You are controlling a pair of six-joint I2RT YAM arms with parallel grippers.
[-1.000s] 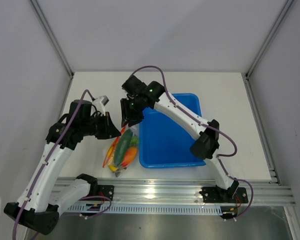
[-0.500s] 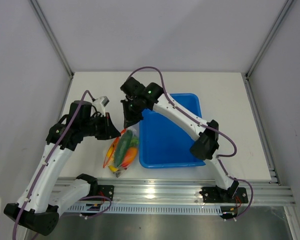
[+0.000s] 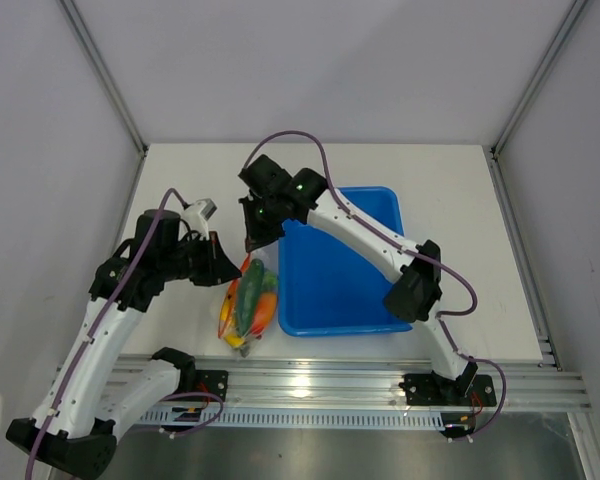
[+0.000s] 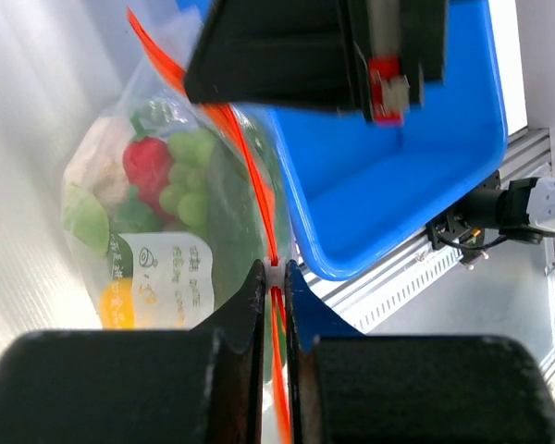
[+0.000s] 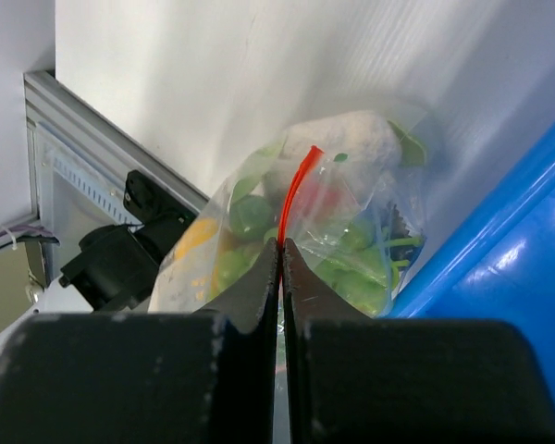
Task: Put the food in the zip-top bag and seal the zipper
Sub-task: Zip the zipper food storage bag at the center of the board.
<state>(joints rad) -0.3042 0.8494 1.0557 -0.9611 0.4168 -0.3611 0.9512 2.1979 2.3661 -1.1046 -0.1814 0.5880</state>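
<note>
both grippers on the zipper: sealing step in hand

the food looks to be all inside the zip-top bag: green grapes, something red, a white cauliflower and a yellow piece show through the plastic. the bag lies on the bench, just beside the near-left corner of the blue tub.

the left gripper is squeezed nearly closed on the zipper. the right gripper is clamped fully closed on the same red-orange strip further along, with the strip's tip poking out past its fingers. the strip runs taut between the two.

so loading seems finished and closing the mouth is the job now. next, i'd expect one gripper to anchor while the other slides along the strip, pressing firmly and keeping it straight. how much is already sealed, i cannot tell.
</note>
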